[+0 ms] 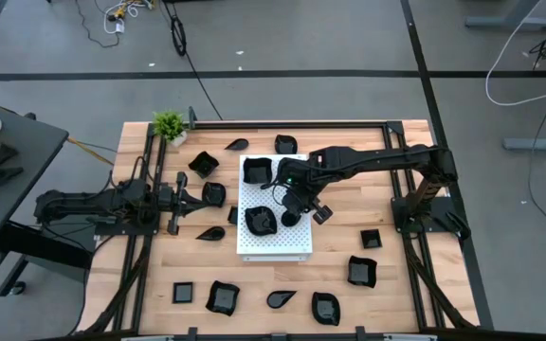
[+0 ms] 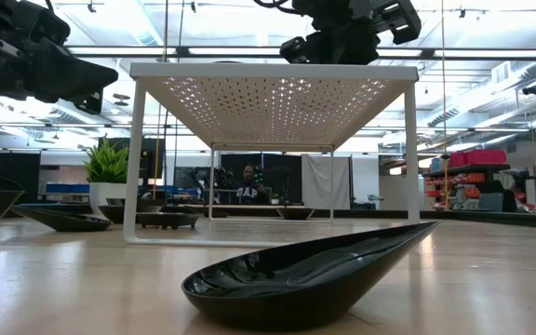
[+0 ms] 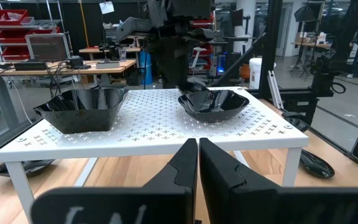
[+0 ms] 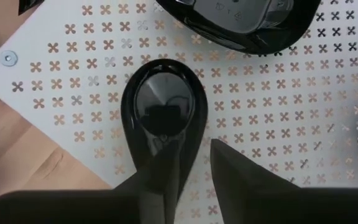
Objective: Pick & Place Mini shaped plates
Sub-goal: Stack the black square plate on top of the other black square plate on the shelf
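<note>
From above: right gripper (image 1: 295,210) over the white perforated board (image 1: 275,242), beside two mini shaped plates (image 1: 259,170) already there; left gripper (image 1: 186,198) parked over the tabletop (image 1: 349,298), jaws shut and empty. From the right wrist: teardrop plate (image 4: 163,106) flat on the board, one finger across its narrow tail, jaws partly apart, grip apparently letting go. Best opened fully, then lifted straight up to avoid dragging the tail.
</note>
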Motion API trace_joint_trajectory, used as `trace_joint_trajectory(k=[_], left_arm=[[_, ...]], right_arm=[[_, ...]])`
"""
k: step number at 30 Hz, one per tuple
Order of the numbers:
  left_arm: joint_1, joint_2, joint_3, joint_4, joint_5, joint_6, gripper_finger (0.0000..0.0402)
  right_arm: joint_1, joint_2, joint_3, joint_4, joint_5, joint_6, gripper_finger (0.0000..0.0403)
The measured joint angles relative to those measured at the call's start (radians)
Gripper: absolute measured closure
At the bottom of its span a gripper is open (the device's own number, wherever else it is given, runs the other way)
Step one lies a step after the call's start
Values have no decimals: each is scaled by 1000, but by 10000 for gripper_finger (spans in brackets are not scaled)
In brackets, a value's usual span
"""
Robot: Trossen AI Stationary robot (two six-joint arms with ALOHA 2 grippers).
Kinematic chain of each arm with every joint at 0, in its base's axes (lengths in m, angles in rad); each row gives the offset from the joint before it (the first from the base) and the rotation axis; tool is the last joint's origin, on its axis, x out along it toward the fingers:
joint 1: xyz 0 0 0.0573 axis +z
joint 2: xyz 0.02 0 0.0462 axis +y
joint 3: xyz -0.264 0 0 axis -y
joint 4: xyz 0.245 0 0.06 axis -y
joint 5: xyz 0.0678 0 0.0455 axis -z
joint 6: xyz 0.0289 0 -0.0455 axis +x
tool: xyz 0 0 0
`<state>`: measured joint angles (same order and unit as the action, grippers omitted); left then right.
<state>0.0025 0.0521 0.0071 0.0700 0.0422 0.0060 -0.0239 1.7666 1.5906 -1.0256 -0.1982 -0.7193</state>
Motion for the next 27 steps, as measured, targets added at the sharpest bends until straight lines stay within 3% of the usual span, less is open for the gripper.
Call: trace_joint_trajectory(k=[11,18,27], left_arm=[[0,0,0,0,0,0,381],[0,0,0,0,0,0,381],[0,0,0,0,0,0,381]], right_arm=[[8,-109,1,15,84,169,305],[27,-191,-7,0,86,222,305],[48,-305,-199,18,90,254,305]])
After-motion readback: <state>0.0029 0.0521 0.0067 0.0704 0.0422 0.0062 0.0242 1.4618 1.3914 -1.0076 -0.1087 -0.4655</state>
